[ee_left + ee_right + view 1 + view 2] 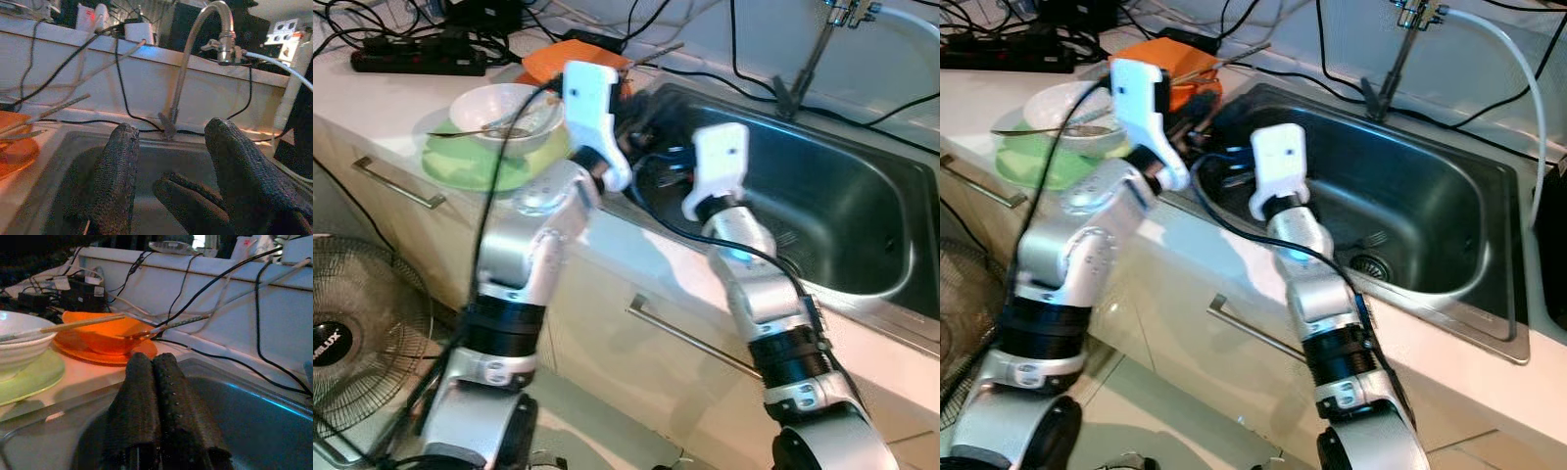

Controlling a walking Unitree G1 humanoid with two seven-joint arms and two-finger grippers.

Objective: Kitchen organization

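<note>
A white bowl (pixel 504 110) with a utensil across it sits on a green plate (pixel 470 166) on the counter left of the steel sink (pixel 842 196). Behind it an orange bowl (pixel 102 333) stands on an orange plate (pixel 98 352), with chopsticks resting in it. Both arms reach over the sink's left end. My left gripper (pixel 171 127) is open, its fingers (pixel 120 161) spread wide above the basin with nothing held. My right gripper (pixel 151 362) is shut, fingers pressed together and empty, pointing toward the orange bowl from above the sink.
A faucet (pixel 195 54) rises at the sink's back, with a white hose and black cables along the wall. A power strip (pixel 416 61) lies at the counter's far left. A floor fan (pixel 352 333) stands below, beside the cabinet handles (pixel 396 184).
</note>
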